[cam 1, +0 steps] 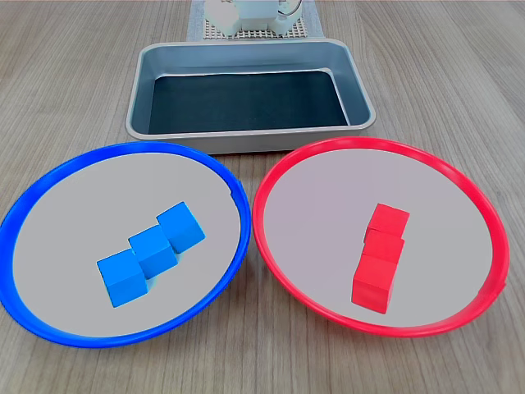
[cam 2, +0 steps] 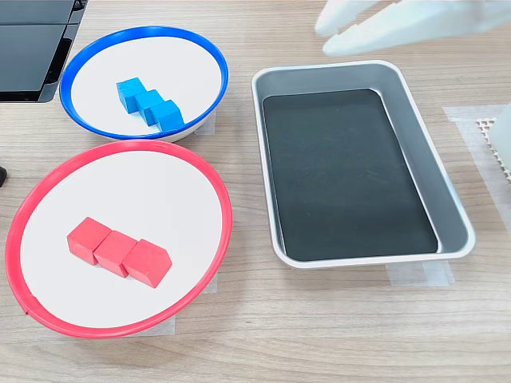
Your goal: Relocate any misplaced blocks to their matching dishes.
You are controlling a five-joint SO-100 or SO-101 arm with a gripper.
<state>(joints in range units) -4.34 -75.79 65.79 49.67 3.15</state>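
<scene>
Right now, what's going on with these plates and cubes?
Sorting looks finished. Three blue cubes lie in the blue-rimmed plate, three red cubes in the red-rimmed plate, and the metal tray holds nothing. In the second exterior view the gripper hangs blurred above the tray's far end, carrying nothing visible; whether its jaws are open is unclear.

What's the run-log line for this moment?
hand: open, empty, above tray | blue cubes: blue plate | red cubes: red plate | tray: empty
</scene>
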